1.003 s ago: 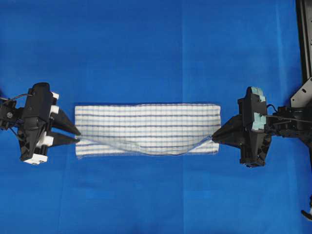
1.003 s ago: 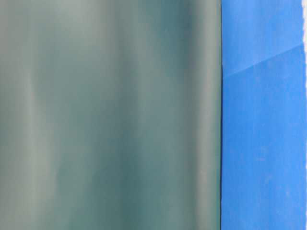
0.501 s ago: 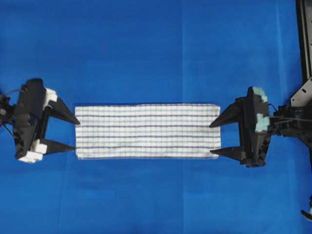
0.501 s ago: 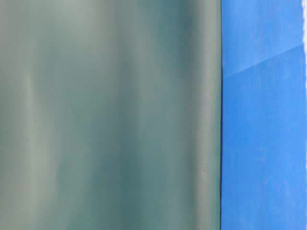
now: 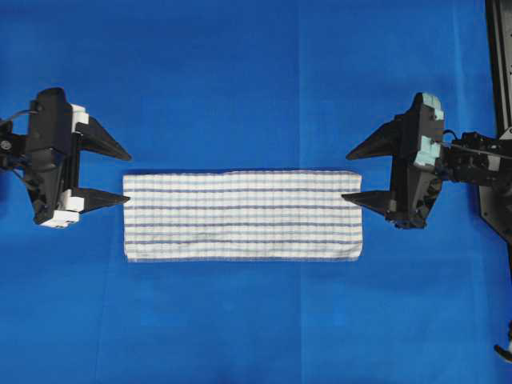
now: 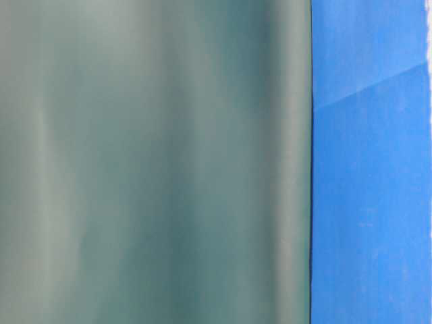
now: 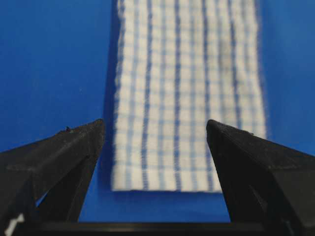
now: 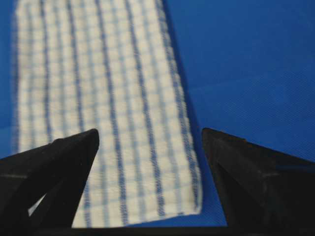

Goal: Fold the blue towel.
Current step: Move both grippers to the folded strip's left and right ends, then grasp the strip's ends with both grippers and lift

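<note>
Lying flat at the middle of the table covering (image 5: 240, 80): the towel (image 5: 242, 216), folded into a long narrow strip, stripes running along its length, hems lined up. Resting on the covering only; not gripped at either end.

Hovering just off the towel's left short end: left gripper (image 5: 112, 174), jaws spread wide, holding nothing. Upper fingertip (image 5: 120, 152) lying beyond the towel's far long edge; lower fingertip pointing at the left end near the far corner. In the left wrist view, the left finger over bare covering and the right finger overlapping the towel's (image 7: 187, 98) short end, with the blue covering (image 7: 49, 59) showing on both sides of the strip.

Hovering at the right short end: right gripper (image 5: 348, 174), jaws likewise spread wide, holding nothing. Upper fingertip (image 5: 356, 150) lying beyond the far long edge; lower fingertip overlapping the right end near the far corner; contact impossible to judge. In the right wrist view, one finger (image 8: 59, 167) crossing over the towel (image 8: 98, 98), the other lying over bare covering (image 8: 246, 64).

Showing in the table-level view: only a blurred grey-green surface (image 6: 155, 162) beside a strip of covering (image 6: 371, 169).
</note>
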Controlling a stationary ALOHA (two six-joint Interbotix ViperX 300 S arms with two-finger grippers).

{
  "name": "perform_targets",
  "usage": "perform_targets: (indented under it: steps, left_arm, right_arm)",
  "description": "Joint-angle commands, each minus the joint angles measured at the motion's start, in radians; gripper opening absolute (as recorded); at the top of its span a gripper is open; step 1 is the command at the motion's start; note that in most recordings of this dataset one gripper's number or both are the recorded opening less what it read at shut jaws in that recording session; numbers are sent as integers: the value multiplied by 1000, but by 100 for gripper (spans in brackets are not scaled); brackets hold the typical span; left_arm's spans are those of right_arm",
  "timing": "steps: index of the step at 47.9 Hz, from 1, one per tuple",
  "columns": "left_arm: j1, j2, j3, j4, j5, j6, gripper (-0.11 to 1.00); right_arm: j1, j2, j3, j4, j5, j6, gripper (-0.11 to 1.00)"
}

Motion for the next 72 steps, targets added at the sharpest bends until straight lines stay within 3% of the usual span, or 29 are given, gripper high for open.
perform_targets:
  steps: [1,21,37,42,49,54,59,72]
  left_arm:
    - [9,37,-18,2,-12,6,80]
    - [69,288,-5,2,-184,12,80]
    - [69,365,-3,2,-184,9,74]
    - [69,365,-6,2,-158,6,62]
    - [64,367,-17,2,-107,6,26]
    - [54,360,-28,2,-84,8,5]
    - [51,347,-38,2,-66,9,4]
    - [51,256,-49,2,-6,14,4]
  right_arm:
    - [-14,23,-11,-2,-5,-6,89]
    - [-49,256,-18,8,-114,-6,88]
    - [-49,287,-21,14,-118,-5,81]
    - [-49,287,-23,14,-110,-5,70]
    - [-43,287,-25,14,-109,-5,29]
    - [-44,284,-26,14,-107,-5,7]
    - [-43,276,-25,14,-106,-5,-4]
    - [-43,215,-20,14,-103,-5,-5]
